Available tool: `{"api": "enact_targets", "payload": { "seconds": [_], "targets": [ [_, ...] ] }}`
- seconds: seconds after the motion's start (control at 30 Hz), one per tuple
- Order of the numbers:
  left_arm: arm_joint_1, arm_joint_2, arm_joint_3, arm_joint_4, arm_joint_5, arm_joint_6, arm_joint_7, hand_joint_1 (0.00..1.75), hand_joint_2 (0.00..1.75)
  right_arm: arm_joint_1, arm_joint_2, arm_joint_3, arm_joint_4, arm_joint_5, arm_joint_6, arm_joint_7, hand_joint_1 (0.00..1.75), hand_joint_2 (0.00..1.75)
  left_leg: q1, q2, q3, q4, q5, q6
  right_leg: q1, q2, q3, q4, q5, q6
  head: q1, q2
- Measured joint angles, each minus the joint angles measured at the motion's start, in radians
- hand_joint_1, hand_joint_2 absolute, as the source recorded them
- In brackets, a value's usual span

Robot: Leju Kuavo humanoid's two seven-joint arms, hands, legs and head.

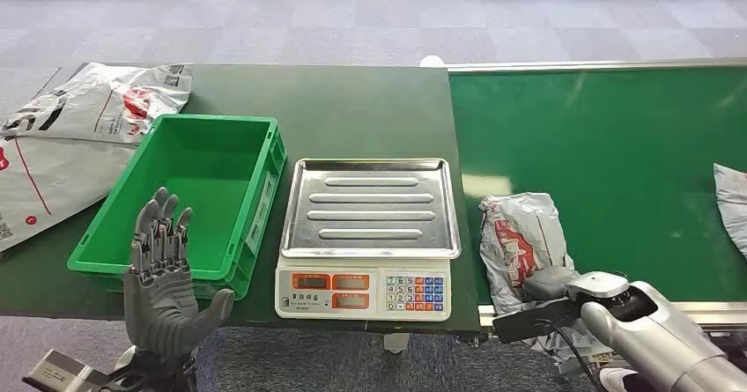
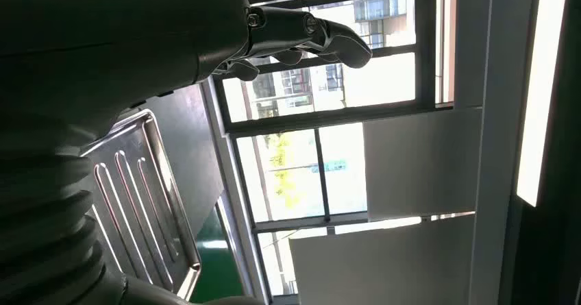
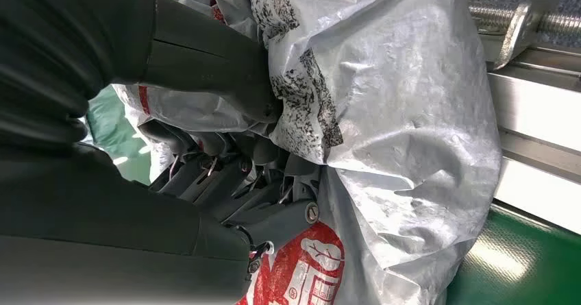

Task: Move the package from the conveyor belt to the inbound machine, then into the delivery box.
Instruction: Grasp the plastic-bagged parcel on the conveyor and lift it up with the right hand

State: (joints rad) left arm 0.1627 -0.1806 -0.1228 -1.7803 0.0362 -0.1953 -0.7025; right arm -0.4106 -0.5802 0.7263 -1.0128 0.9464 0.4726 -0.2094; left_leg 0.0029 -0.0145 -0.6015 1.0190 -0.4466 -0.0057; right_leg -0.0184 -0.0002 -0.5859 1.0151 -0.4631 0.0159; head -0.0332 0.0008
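- Gripping the package (image 1: pixel 521 238), the right hand (image 1: pixel 551 284) lay at the near edge of the conveyor belt (image 1: pixel 608 145); in the right wrist view its fingers (image 3: pixel 240 181) and thumb were closed around crumpled grey plastic with red print (image 3: pixel 384 113).
- Package: grey mailer bag, wrinkled, with red markings, lying on the green belt just beside the scale, its near end bunched in the right hand.
- Left hand (image 1: pixel 163 273): raised upright in front of the near edge of the table, palm side turned away, fingers apart and straight, holding nothing; in the left wrist view its fingers (image 2: pixel 322 34) stood out against windows.
- Inbound machine (image 1: pixel 370 233): a weighing scale with a ribbed steel tray on top, and a front panel with orange-framed displays and a coloured keypad; it stood on the dark green table (image 1: pixel 352 101) between the bin and the belt.
- Delivery box (image 1: pixel 189 198): green plastic bin, open-topped, just beside the scale on its left, with nothing visible inside.
- Flat grey bags (image 1: pixel 70 136): lying at the far left of the table, overlapping, with red and black print.
- Second grey bag (image 1: pixel 731 203): partly visible at the right edge of the belt, well apart from the held package.
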Motion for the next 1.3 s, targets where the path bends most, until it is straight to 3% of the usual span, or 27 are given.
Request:
{"api": "enact_targets", "payload": {
  "seconds": [0.83, 0.9, 1.0, 1.07, 1.17, 1.3],
  "targets": [
    [0.0, 0.002, 0.0, 0.0, 0.0, 0.0, 0.0, 0.0, 1.75, 0.001, 0.002, -0.001, -0.003, 0.01, -0.009, 0.009, 1.75, 1.75, 0.0, 0.0, -0.003, 0.0, 0.0, 0.0, 0.0, 0.0, 0.001, 0.0, 0.0, 0.0, 0.0, 0.0],
    [0.006, -0.004, 0.001, -0.005, -0.004, -0.002, 0.0, 0.0, 1.75, -0.003, 0.037, -0.017, -0.065, 0.103, -0.067, 0.096, 1.75, 1.75, 0.0, 0.0, -0.009, -0.001, 0.0, -0.001, 0.001, 0.0, 0.002, 0.001, 0.001, -0.001, 0.002, 0.0],
    [0.016, -0.022, 0.005, -0.019, -0.019, -0.014, 0.0, 0.0, 1.75, -0.058, 0.156, -0.104, -0.279, 0.442, -0.304, 0.414, 1.75, 1.75, -0.002, 0.013, -0.011, -0.001, 0.001, -0.005, -0.001, 0.014, -0.013, 0.004, 0.005, -0.005, 0.002, 0.0],
    [0.019, -0.034, 0.005, -0.025, -0.025, -0.021, 0.0, 0.0, 1.75, -0.126, 0.226, -0.169, -0.396, 0.618, -0.45, 0.566, 1.75, 1.75, -0.002, 0.015, -0.008, -0.001, 0.005, -0.003, -0.002, 0.014, -0.017, 0.004, 0.006, -0.005, -0.001, 0.0],
    [0.028, -0.043, 0.007, -0.031, -0.029, -0.024, 0.0, 0.0, 1.75, -0.163, 0.267, -0.226, -0.494, 0.641, -0.511, 0.575, 1.75, 1.75, 0.003, -0.001, -0.005, -0.001, 0.007, -0.006, 0.004, -0.001, -0.008, 0.002, 0.003, -0.007, -0.001, 0.0],
    [0.03, -0.047, 0.008, -0.034, -0.031, -0.03, 0.0, 0.0, 1.75, -0.141, 0.291, -0.263, -0.55, 0.627, -0.542, 0.562, 1.75, 1.75, 0.003, -0.003, -0.007, -0.001, 0.006, -0.005, 0.003, -0.003, -0.008, 0.002, 0.003, -0.006, 0.0, 0.0]
  ]
}}
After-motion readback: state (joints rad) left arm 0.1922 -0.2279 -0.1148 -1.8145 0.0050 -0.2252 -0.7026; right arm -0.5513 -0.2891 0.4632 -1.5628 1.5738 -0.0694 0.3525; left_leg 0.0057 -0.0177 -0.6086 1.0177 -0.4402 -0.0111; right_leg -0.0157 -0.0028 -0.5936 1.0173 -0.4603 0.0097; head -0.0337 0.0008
